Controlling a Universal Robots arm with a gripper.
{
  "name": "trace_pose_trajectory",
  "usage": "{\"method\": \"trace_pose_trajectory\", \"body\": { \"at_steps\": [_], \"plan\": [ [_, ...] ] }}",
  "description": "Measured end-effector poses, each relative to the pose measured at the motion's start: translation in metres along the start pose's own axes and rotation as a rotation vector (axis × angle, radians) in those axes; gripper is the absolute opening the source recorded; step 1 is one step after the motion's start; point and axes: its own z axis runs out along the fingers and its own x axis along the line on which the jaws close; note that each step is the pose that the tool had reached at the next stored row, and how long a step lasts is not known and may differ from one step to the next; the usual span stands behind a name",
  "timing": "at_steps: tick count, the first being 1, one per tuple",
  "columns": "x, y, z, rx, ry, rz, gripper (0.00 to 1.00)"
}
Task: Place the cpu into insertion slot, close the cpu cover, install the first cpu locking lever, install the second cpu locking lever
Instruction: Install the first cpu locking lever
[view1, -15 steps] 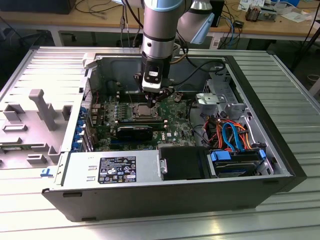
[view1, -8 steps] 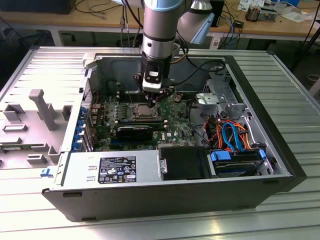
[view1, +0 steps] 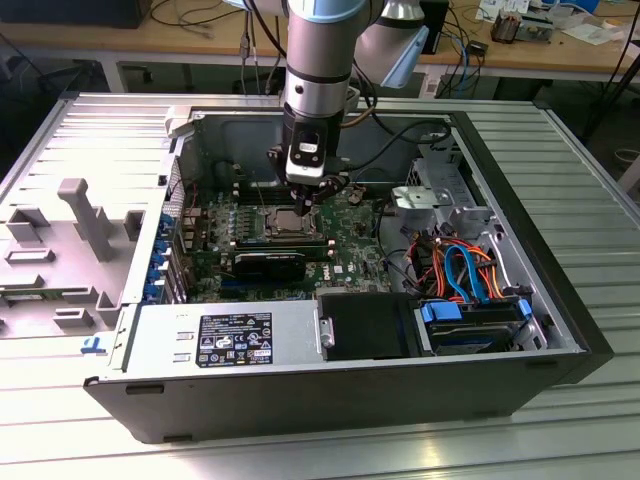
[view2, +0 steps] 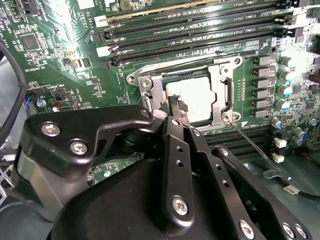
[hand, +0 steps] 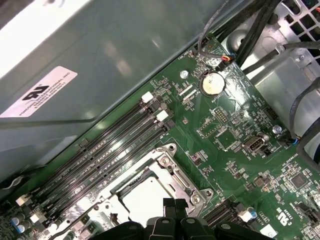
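The cpu (view2: 192, 96) lies flat in the insertion slot (view2: 150, 92) on the green board, its silvery top showing through the window of the cpu cover (view2: 218, 85), which lies down around it. A thin wire locking lever (view2: 260, 150) sticks out from one socket corner, away from the frame. My gripper (view2: 175, 106) hangs just above the socket's edge beside the chip, fingertips together and nothing visible between them. In the first wrist view the fingertips (hand: 169, 204) sit over the cpu (hand: 142, 200) and cover (hand: 175, 172). In the exterior view the gripper (view1: 308, 200) is over the socket (view1: 283, 222).
Long black memory slots (view2: 200, 27) run along one side of the socket. A black expansion card (view1: 270, 264) lies in front of it. The open case holds a power supply (view1: 230, 340), orange and blue cables (view1: 460, 265) and a coin battery (hand: 212, 83). A grey fixture (view1: 80, 230) lies left.
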Motion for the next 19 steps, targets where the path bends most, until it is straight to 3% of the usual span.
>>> {"method": "trace_pose_trajectory", "body": {
  "at_steps": [19],
  "plan": [
    [0.0000, 0.0000, 0.0000, 0.0004, -0.0026, -0.037, 0.11]
  ]
}}
